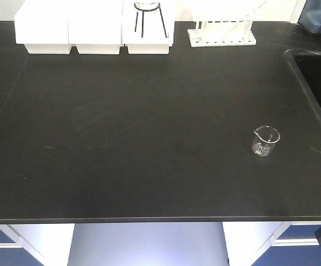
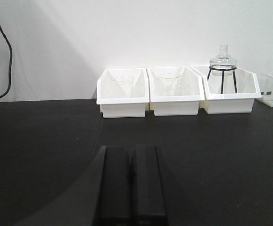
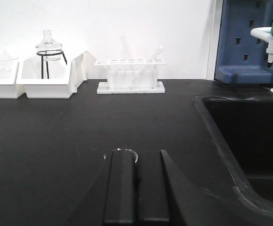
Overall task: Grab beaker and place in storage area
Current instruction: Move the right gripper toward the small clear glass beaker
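Beaker (image 1: 266, 141) stands upright on the tabletop (image 1: 121, 138), front right, near the sink (image 1: 315, 77) edge. It is well apart from the white bins (image 1: 93, 33) and tube rack (image 1: 221, 34) at the back, and nothing touches it.

Right gripper (image 3: 136, 157) sits high, back from it. On the right wrist view only the beaker rim shows above the fingertips, slightly left of centre. Fingers together, no gap. Left gripper (image 2: 130, 155) also has its fingers together, pointed at the bins, nowhere near the beaker. Storage area is in every view.

My read: grab not started, and the right arm is the one to use.
- Spread the right fingers wide before any advance, or the closed tips will shove the glass.
- Nudge left to centre the beaker in the gap, lower to its height and go in level.
- Clamp on the mid wall below the lip, gently: the glass looks thin, light and slippery.
- Lift straight up before swinging away, since the sink edge is close on the right.
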